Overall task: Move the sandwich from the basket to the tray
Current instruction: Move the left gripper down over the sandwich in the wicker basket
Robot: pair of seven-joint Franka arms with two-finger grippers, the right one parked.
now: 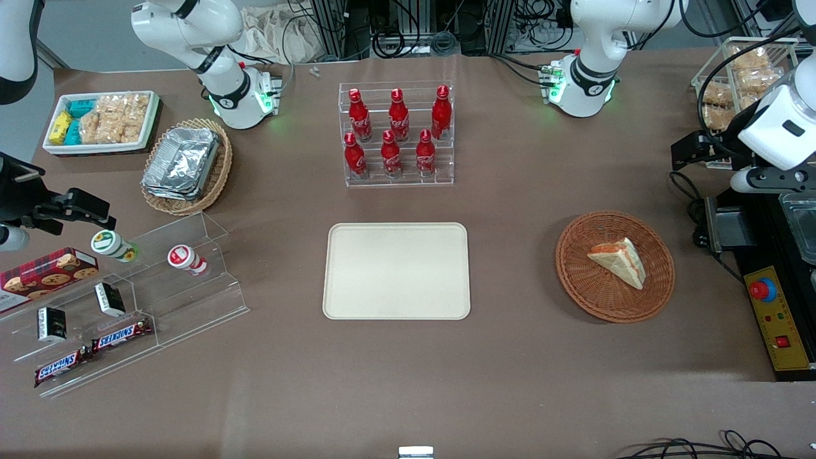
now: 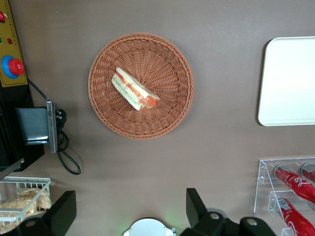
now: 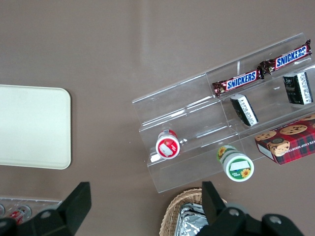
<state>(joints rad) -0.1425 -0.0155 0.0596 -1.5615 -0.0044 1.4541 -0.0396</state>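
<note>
The sandwich (image 1: 621,260) is a pale wedge with orange-red and green filling. It lies in the round reddish-brown wicker basket (image 1: 593,287), toward the working arm's end of the table. The cream tray (image 1: 396,270) lies flat and bare at the table's middle, beside the basket. My left gripper (image 1: 687,152) hangs high above the table, farther from the front camera than the basket and apart from it. In the left wrist view the gripper (image 2: 130,214) is open wide and empty, with the sandwich (image 2: 134,89), basket (image 2: 162,64) and a tray edge (image 2: 290,81) below.
An acrylic rack of red bottles (image 1: 398,137) stands farther from the front camera than the tray. A wire basket of bagged snacks (image 1: 743,70) and a yellow control box with a red button (image 1: 774,319) sit at the working arm's end. Acrylic steps with snacks (image 1: 127,287) lie toward the parked arm's end.
</note>
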